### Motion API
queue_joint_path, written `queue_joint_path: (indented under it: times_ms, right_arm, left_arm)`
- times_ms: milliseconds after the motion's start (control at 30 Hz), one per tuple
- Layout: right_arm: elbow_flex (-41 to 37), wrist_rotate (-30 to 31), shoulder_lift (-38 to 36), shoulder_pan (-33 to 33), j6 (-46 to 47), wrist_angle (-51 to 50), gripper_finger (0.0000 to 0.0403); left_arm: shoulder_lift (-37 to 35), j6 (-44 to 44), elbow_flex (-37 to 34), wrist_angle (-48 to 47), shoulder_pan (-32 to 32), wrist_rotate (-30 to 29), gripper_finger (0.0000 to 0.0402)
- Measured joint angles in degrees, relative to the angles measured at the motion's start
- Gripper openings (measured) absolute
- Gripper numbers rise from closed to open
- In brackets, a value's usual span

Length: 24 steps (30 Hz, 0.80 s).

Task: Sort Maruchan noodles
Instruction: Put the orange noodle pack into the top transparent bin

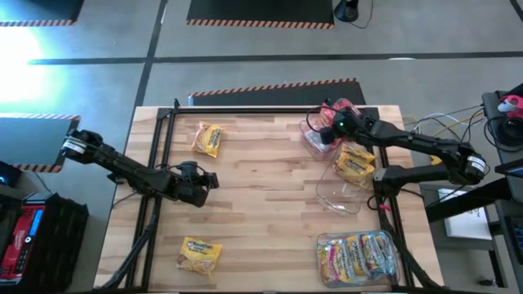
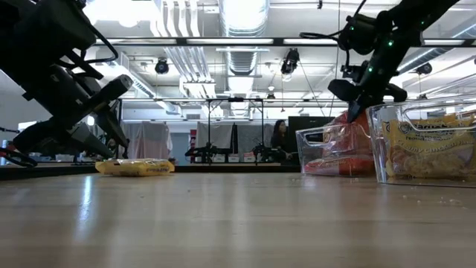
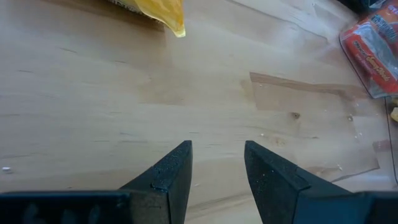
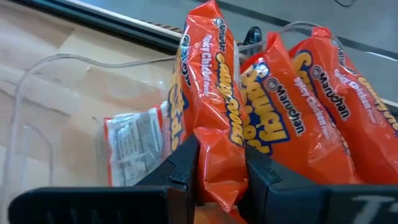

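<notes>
Left gripper (image 1: pixel 209 181) hung left of middle over the tabletop (image 1: pixel 261 204), fingers a little apart, holding nothing. Yellow packets (image 1: pixel 207 139) lay upper left and lower left (image 1: pixel 200 255). Right gripper (image 4: pixel 214 180) at upper right pinched a red packet (image 4: pixel 211 112) above a clear tub (image 1: pixel 314 137) of red ones.

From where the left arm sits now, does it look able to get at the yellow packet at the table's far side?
Probably yes. The left gripper hangs open and empty over bare wood, and the yellow packet lies flat just beyond it with nothing between them. The right gripper is off at the red packets' tub, shut on a red packet.
</notes>
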Motion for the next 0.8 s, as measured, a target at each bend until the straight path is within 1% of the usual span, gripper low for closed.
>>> queue_joint_path:
  times_ms: [467,733,800]
  right_arm:
    - [-0.54,1.53,0.12,-1.79,-1.87,-0.69,0.007]
    - [-0.58,1.94,0.12,-2.16,-6.42,-3.05,0.0113]
    - [-0.61,3.22,0.12,-2.12,-6.55,-3.71,0.0124]
  left_arm:
    - [0.0,0.01,0.0,-0.08,0.0,0.02,0.0131]
    - [0.0,0.02,0.0,0.09,0.0,0.02,0.0131]
    - [0.0,0.02,0.0,0.14,0.0,0.02,0.0131]
